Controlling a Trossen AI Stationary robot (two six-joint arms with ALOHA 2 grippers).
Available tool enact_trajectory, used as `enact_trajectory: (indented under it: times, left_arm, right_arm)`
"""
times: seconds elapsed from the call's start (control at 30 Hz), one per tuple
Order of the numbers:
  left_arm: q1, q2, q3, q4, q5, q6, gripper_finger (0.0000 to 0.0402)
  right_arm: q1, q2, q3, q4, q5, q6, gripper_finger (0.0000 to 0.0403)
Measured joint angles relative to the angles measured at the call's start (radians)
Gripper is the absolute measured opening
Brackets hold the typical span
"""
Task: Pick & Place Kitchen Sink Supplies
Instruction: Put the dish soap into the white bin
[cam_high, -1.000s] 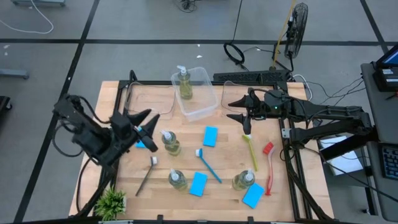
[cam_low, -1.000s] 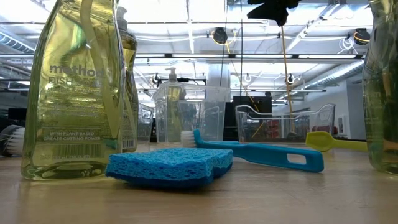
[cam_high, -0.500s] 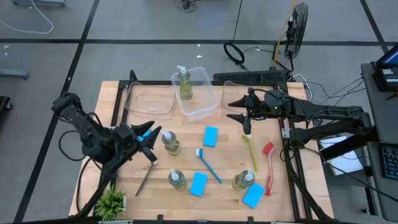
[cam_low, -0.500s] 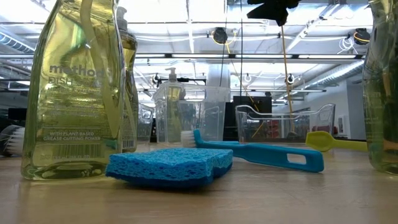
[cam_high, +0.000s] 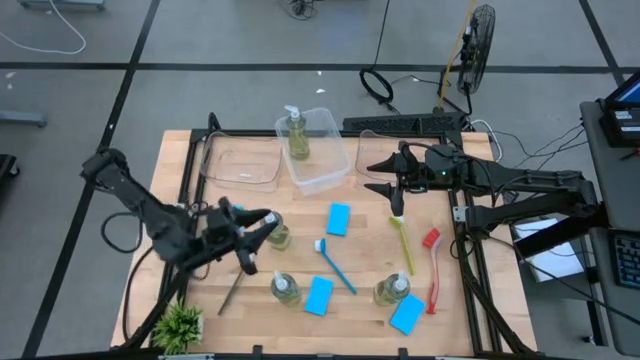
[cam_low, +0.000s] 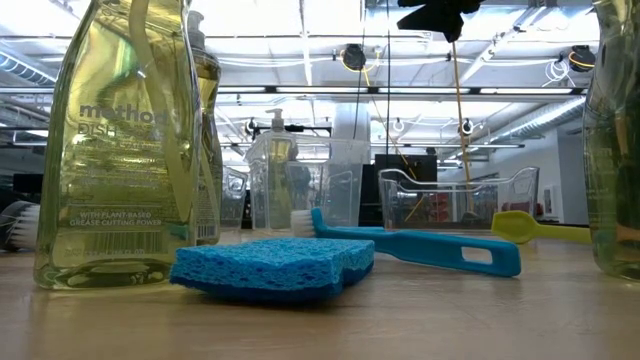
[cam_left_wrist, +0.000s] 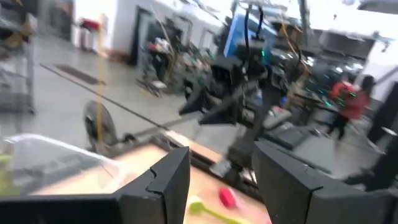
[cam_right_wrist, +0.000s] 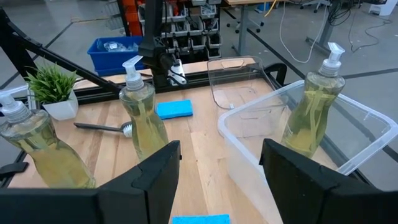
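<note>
Left hand (cam_high: 262, 228) half open, empty, high above soap bottle (cam_high: 277, 232) left of surface centre. We judge bottle rigid, slick, top-heavy; we'd grip body mid-height, not pump. Right hand (cam_high: 383, 177) open, empty, hovering near back-right bin (cam_high: 372, 140). One bottle already in middle bin (cam_high: 318, 172).

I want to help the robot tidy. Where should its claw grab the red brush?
Probably the thin middle of the red brush's handle, coming straight down from above. It lies flat near the table's right edge, with clear wood on both sides for the claw's fingers.
</note>
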Motion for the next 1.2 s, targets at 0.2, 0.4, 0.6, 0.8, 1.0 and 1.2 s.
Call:
enact_trajectory:
  times: [0.2, 0.4, 0.6, 0.8, 1.0, 1.2]
  left_arm:
    - [0.135, -0.116, 0.000, -0.336, 0.170, -0.191, 0.0174]
    - [0.153, -0.224, 0.002, -0.526, 0.192, -0.205, 0.0175]
    - [0.144, -0.247, 0.002, -0.840, 0.220, -0.453, 0.0175]
    - [0.132, -0.188, 0.002, -0.934, 0.309, -0.537, 0.0175]
    - [0.097, -0.210, 0.002, -0.962, 0.315, -0.553, 0.0202]
    - [0.093, -0.222, 0.002, -1.024, 0.287, -0.562, 0.0262]
  right_arm:
    - [0.000, 0.000, 0.000, 0.000, 0.001, 0.000, 0.0212]
    - [0.000, 0.000, 0.000, 0.000, 0.002, 0.000, 0.0212]
    - [0.000, 0.000, 0.000, 0.000, 0.003, 0.000, 0.0212]
    - [0.000, 0.000, 0.000, 0.000, 0.003, 0.000, 0.0212]
    - [0.000, 0.000, 0.000, 0.000, 0.003, 0.000, 0.0212]
    - [0.000, 0.000, 0.000, 0.000, 0.003, 0.000, 0.0212]
